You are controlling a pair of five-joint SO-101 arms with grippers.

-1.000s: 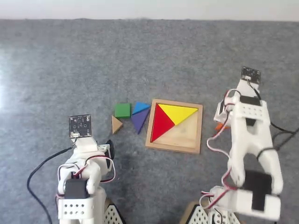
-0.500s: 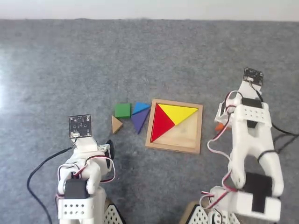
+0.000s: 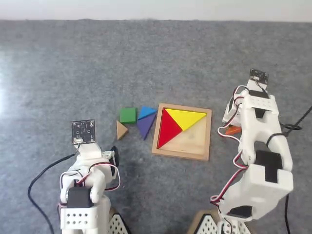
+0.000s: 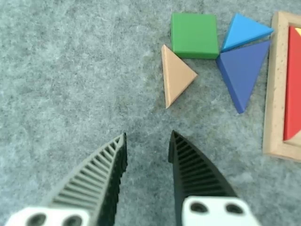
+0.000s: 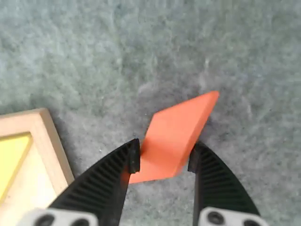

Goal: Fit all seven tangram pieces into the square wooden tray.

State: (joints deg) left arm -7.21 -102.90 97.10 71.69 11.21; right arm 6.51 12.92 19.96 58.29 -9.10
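Nearest me on the left, the left tool (image 4: 148,135) hangs over the grey, felt-like desk (image 3: 73,63) with its jaws a modest gap apart and nothing between them. Just beyond its tips lies the tan triangle (image 4: 176,75), flat on the desk. The green square (image 4: 194,35) is just beside it, and next come the light blue triangle (image 4: 244,32) and the dark blue triangle (image 4: 242,70), both tucked against the outer edge of the wooden tray (image 3: 208,134).

Inside the tray the red triangle (image 3: 169,129) and the yellow triangle (image 3: 187,118) sit side by side, filling the upper-left half. The rest of the floor is bare wood.

To the right of the tray, the right tool (image 5: 163,156) is still part open around the orange parallelogram (image 5: 176,134), one jaw on either side. The piece is on or just above the desk — I cannot tell which — and stands a little apart from the tray's corner.

These pieces look like thin, painted wood, so I would judge them light, stiff and in no danger of breaking. They seem smooth enough to twist or slide in a loose pinch. With the parallelogram, gripping across the two parallel long edges near the middle looks right. The triangles have no parallel sides — pressing the long edge against the opposite corner region seems the safer hold.
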